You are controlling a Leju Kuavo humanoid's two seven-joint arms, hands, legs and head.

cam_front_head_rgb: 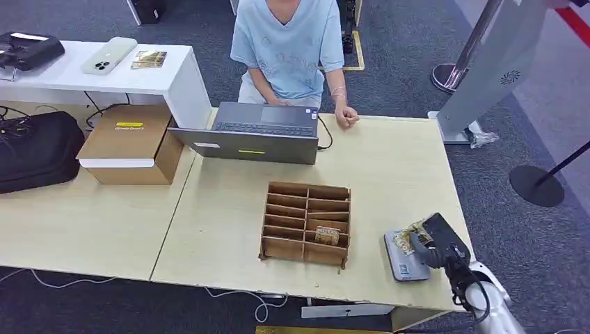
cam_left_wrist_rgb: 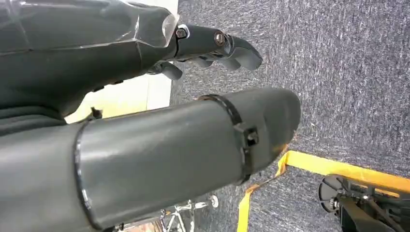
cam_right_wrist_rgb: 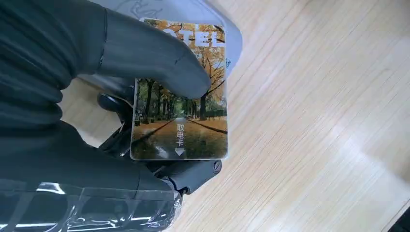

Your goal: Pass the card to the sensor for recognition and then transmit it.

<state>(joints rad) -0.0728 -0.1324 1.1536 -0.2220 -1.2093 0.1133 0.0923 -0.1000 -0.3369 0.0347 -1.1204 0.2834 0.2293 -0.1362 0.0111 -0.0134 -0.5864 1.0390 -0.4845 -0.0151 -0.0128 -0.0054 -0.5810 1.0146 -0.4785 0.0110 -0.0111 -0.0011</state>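
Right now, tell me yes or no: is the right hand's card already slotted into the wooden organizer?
No. The right hand pinches the card above the grey sensor, beside the wooden organizer.

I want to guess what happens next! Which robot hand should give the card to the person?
Probably the right hand: it already pinches the autumn-tree hotel card over the grey flat sensor. The left hand hangs beside the table above grey carpet, holding nothing.
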